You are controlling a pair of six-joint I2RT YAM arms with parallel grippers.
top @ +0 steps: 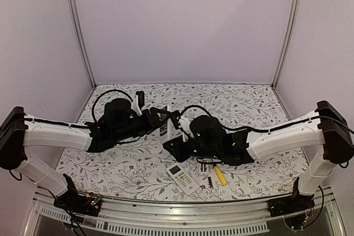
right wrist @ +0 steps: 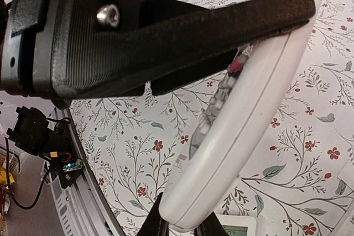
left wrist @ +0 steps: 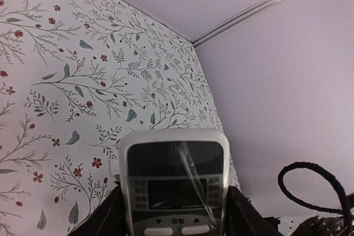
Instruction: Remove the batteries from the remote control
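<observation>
Remote control (left wrist: 176,164) clamped across its width in my left gripper (left wrist: 174,214), right gripper (right wrist: 180,225) part open at its end, both mid-frame over the floral table (top: 110,164), small dark batteries (top: 210,181) lower centre beside the yellow tool (top: 219,175), second remote (top: 182,179) just left of them

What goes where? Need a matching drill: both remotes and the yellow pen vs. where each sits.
Things:
1. far remote
2. near remote
3. yellow pen

Places:
a. flat on the table, screen up, near the front edge
b. on the table, rightmost loose item
c. clamped in left tool

Pairs: 1-c, 2-a, 3-b
</observation>
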